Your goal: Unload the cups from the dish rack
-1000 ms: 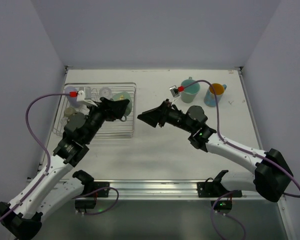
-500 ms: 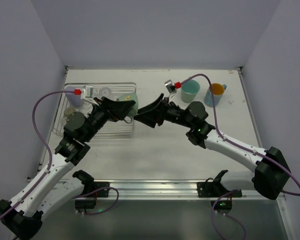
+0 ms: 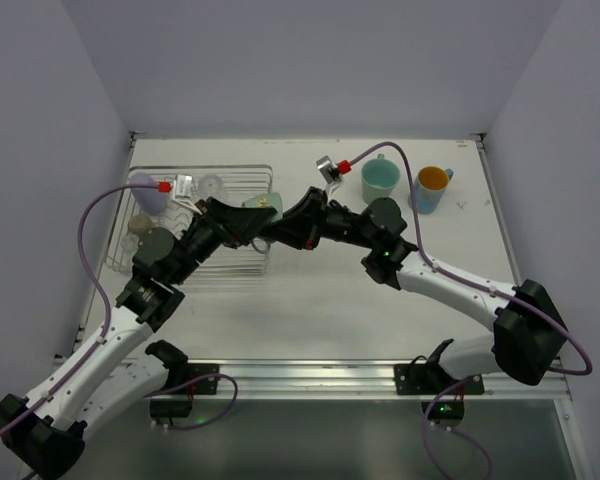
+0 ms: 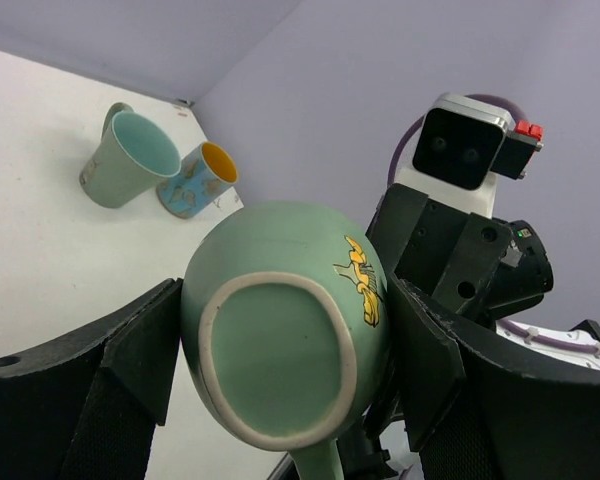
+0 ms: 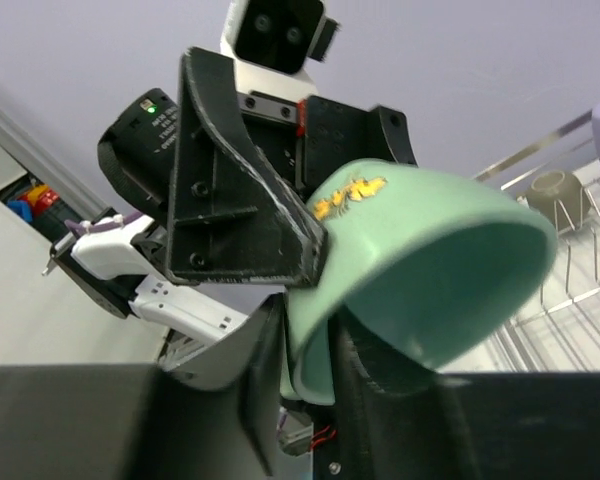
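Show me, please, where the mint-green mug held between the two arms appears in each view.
Top external: mint-green mug left of centre, at the right edge of the dish rack.
Left wrist: mint-green mug lower centre, base toward camera.
Right wrist: mint-green mug centre-right, mouth showing.
Shared landmark: the left gripper clamping it.

Left gripper (image 3: 248, 222) and right gripper (image 3: 283, 230) face each other, with the mint-green mug (image 3: 263, 207) filling the gap between them. Dish rack (image 3: 195, 172) obstructs below the left gripper. Table (image 3: 310, 300) nearside of both is free. Second mint-green mug (image 3: 379, 181) and blue mug (image 3: 431, 188) stand well behind the right gripper.
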Action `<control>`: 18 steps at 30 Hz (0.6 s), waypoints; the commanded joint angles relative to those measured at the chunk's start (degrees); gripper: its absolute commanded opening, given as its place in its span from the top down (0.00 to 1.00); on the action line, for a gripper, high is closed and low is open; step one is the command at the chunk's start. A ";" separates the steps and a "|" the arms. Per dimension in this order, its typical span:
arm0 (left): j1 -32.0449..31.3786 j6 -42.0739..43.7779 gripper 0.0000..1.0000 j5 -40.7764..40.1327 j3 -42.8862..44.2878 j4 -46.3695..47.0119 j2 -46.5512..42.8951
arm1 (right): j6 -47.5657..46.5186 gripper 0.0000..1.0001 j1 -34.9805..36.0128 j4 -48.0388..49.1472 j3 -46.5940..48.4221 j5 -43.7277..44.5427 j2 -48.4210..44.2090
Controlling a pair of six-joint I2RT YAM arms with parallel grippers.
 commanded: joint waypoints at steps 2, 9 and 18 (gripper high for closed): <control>-0.26 -1.82 0.72 1.78 -0.11 6.43 -0.79 | 2.69 0.84 0.29 8.54 1.61 -0.93 0.82; -0.26 1.95 0.13 -1.02 1.99 0.30 -0.79 | 1.92 1.00 0.29 9.19 -0.94 1.98 -1.55; -0.18 17.41 0.00 -13.04 14.03 -18.25 -0.44 | -8.44 1.00 0.21 -11.62 2.31 6.45 -5.68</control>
